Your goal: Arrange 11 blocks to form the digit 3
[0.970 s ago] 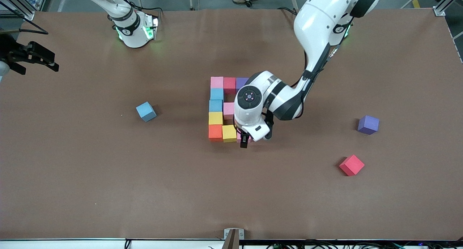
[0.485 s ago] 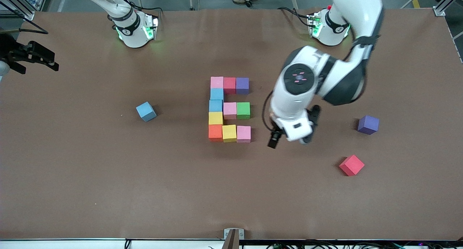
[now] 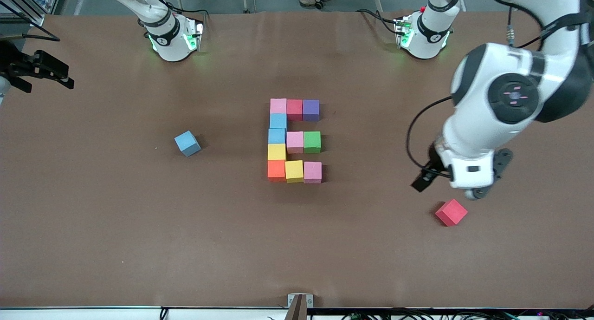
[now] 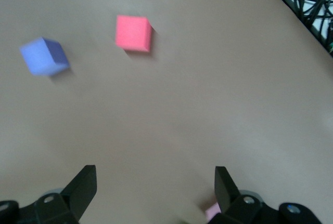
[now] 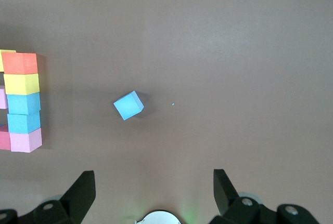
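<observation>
Eleven-cube digit 3 (image 3: pixel 294 141) looks complete mid-tabletop, so I hold left gripper (image 4: pixel 155 188) and right gripper (image 5: pixel 154 192) clear (fingers apart, empty).

A plain brown tabletop (image 3: pixel 139 227). The digit (image 3: pixel 294 140) is multicoloured: pink, red and purple cubes in one bar; blue, blue, yellow and orange down the column; pink and green in the middle bar; yellow and pink in the last. Loose cubes: one blue (image 3: pixel 187 143), one red (image 3: pixel 451 212), one purple (image 4: pixel 44 56). White arms with black pincers.
</observation>
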You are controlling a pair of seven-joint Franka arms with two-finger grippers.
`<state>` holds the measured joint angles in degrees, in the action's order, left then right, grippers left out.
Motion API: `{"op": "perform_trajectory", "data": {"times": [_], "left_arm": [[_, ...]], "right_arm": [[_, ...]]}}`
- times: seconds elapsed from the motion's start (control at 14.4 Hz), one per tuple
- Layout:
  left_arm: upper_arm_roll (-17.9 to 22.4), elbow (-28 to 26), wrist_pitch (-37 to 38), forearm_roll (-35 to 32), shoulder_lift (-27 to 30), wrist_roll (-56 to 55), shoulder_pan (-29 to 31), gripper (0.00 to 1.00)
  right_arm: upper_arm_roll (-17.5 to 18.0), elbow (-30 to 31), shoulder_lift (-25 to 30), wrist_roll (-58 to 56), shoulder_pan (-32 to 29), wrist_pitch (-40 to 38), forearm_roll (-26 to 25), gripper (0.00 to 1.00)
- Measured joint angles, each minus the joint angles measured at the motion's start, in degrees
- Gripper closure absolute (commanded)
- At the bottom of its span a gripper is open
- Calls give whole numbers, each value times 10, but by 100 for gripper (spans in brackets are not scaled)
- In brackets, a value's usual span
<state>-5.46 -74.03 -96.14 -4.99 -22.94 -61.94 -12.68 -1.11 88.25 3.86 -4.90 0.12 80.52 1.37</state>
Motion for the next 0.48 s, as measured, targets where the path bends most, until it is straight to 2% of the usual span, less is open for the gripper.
{"op": "perform_trajectory", "data": {"times": [0.28,0.48], "left_arm": [[0,0,43,0,47,171,63,0],[0,-5,77,0,83,290,89,0]], "right_arm": [[0,0,0,0,0,0,0,0],[0,0,0,0,0,0,0,0]]}}
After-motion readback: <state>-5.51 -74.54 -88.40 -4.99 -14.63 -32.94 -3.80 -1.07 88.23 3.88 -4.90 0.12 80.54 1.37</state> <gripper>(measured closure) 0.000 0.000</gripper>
